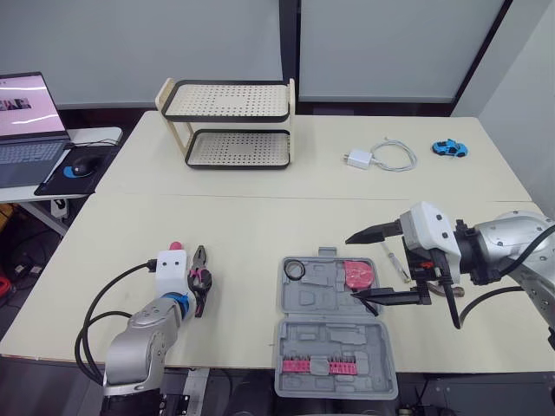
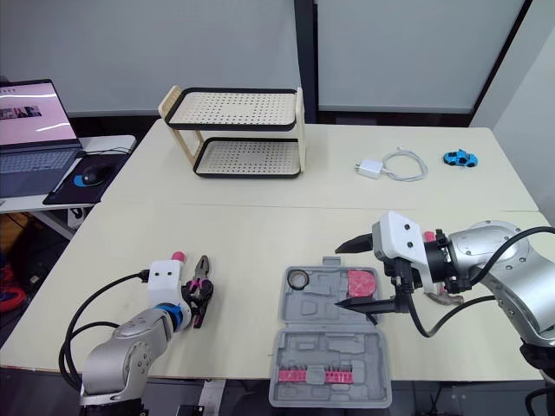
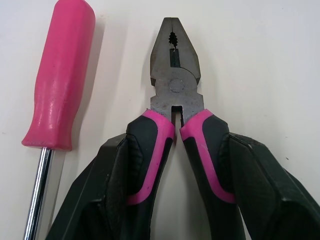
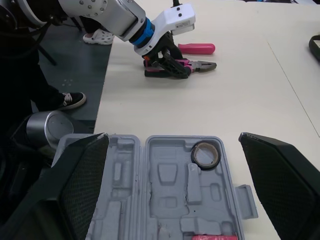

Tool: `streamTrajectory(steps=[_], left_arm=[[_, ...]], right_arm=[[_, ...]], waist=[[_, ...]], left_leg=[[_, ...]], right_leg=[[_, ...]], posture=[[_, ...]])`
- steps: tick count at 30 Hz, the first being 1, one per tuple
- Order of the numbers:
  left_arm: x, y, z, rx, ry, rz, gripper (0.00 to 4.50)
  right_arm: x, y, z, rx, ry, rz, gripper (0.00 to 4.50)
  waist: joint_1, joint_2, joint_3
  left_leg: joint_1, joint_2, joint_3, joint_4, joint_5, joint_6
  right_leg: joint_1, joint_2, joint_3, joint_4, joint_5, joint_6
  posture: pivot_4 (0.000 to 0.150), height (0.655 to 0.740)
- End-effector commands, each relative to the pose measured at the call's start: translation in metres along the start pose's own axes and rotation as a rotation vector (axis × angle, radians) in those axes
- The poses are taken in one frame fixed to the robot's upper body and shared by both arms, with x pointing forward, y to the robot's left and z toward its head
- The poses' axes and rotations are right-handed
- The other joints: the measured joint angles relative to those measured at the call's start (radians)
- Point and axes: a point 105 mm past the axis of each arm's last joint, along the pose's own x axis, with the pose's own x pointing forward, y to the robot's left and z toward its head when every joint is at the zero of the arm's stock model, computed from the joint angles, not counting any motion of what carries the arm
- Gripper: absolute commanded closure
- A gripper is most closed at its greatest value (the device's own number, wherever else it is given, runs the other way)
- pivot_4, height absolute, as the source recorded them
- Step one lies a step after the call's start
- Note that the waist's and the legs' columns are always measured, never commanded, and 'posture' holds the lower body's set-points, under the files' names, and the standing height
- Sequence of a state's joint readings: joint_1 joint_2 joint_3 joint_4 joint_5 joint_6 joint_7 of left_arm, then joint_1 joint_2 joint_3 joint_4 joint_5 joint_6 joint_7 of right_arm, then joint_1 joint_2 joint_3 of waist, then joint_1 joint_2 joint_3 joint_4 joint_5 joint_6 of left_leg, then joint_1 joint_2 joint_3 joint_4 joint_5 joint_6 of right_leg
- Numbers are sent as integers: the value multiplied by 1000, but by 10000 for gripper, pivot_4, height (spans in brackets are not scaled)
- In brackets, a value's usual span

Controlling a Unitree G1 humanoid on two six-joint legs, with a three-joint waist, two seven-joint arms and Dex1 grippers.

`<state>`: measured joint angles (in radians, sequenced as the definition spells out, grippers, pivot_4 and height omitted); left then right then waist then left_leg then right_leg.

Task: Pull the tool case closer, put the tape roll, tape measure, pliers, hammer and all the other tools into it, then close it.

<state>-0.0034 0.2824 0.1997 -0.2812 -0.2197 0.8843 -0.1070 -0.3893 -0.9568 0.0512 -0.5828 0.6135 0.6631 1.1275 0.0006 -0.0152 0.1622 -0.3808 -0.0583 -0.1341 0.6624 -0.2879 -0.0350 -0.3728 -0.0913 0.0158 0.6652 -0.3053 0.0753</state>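
Open grey tool case (image 1: 317,295) at the front edge of the cream worktop (image 1: 260,217), lid half nearest the robot, lined with a row of pink bits (image 1: 316,366). In the tray half, black tape roll (image 1: 295,269) in the far-left corner pocket and pink tape measure (image 1: 358,276) toward the far right. Right gripper (image 1: 352,267) above the case's right side, fingers spread wide across the tray. Well to the left of the case, left gripper (image 1: 198,295) low on the worktop, fingers (image 3: 90,200) pinching the pink-and-black handles of the pliers (image 3: 176,85), nose shut and pointing away from the robot. Pink-handled screwdriver (image 3: 62,75) flat on the worktop just beside the pliers, on their left. At the back of the worktop, a two-tier perforated rack (image 1: 230,121), a white charger (image 1: 357,159) with coiled cable, and a blue toy car (image 1: 449,147). Open laptop (image 1: 26,121) on a separate worktop off to the left.
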Motion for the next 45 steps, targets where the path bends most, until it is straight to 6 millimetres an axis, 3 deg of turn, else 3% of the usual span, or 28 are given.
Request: streamTrajectory(steps=[1, 12, 17, 23, 28, 33, 40, 45], left_arm=[[-3, -2, 2, 39, -15, -11, 19933], [-17, -15, 32, 151, -135, -75, 19934], [-29, -29, 67, 297, -285, -189, 19934], [-46, -65, 100, 628, -443, -499, 19934], [-65, -106, 95, 921, -438, -873, 19935], [-72, -126, 89, 1082, -343, -1116, 19935], [-79, -153, 90, 1175, -273, -1275, 19935], [-80, -168, 90, 1200, -236, -1290, 19935]], right_arm=[[-7, -2, 7, -37, -10, -38, 0], [-10, -5, 11, -48, -34, -89, 0], [-15, -7, 13, -47, -38, -140, 0], [-26, -5, 9, -28, -16, -222, 0], [-42, 4, -3, -8, 53, -307, 0], [-59, 15, -12, 2, 135, -362, 0], [-71, 28, -16, 25, 216, -378, 0], [-59, 30, -23, 44, 243, -370, 0]], waist=[[0, 0, 0], [0, -1, 1], [0, -1, 1], [1, -1, 1], [3, -1, 1], [1, 0, 2], [-8, 0, 2], [-9, -1, 3]], left_leg=[[0, 0, 0, 0, 0, 0], [-1, 0, 0, 0, 0, 0], [-1, 0, 0, 0, 0, 0], [-2, 0, 0, 0, 0, 0], [-2, 0, 0, -1, 0, 0], [-3, 0, 0, -1, 0, 1], [-2, 0, 1, 0, 0, 1], [-2, -1, 0, 0, 0, 1]], right_leg=[[0, 0, 0, 0, 0, 0], [-1, 0, 0, -1, 0, 0], [-1, 0, 0, -1, 0, 0], [-1, 0, 0, -2, 0, 0], [-1, 0, 0, -2, 0, 0], [-1, 0, -1, -2, 0, 0], [0, 3, -1, -1, 0, 0], [1, 3, -1, -1, 0, 0]], posture=[[1500, 7400], [1500, 7400], [1500, 7400], [1500, 7400], [1500, 7400], [1500, 7400], [1500, 7400], [1500, 7400]])
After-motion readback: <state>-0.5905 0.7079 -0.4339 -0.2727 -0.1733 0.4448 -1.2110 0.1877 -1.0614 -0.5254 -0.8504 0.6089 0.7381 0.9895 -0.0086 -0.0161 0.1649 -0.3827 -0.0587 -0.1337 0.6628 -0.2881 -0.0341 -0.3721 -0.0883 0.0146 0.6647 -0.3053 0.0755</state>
